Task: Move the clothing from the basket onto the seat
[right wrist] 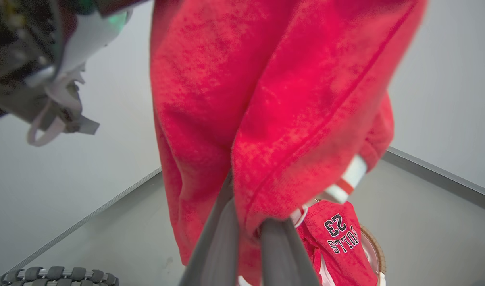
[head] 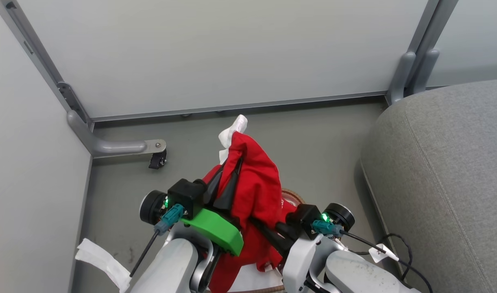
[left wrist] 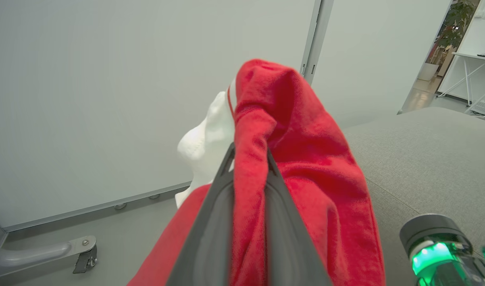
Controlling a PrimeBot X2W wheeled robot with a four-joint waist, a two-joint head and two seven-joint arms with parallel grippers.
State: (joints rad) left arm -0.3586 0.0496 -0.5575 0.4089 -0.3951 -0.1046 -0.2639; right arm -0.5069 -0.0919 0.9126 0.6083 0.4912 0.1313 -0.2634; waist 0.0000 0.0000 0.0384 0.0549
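A red garment of the clothing (head: 254,187) hangs lifted above the floor, with my left gripper (head: 232,167) shut on its upper fold. In the left wrist view both fingers pinch that red cloth (left wrist: 290,131), and a white scrap of fabric (left wrist: 204,145) sticks up beside it. My right gripper (head: 260,224) is shut on the lower part of the same garment (right wrist: 274,99). Below it a second red piece printed "BULLS 23" (right wrist: 339,238) lies in the basket, whose brown rim (right wrist: 379,252) shows. The grey seat (head: 443,175) stands to the right.
Pale partition panels close the back and left, with a grey foot and caster (head: 157,156) on the floor. A white sheet (head: 98,256) lies at lower left. A black cable with a tag (head: 395,249) trails by the seat's base.
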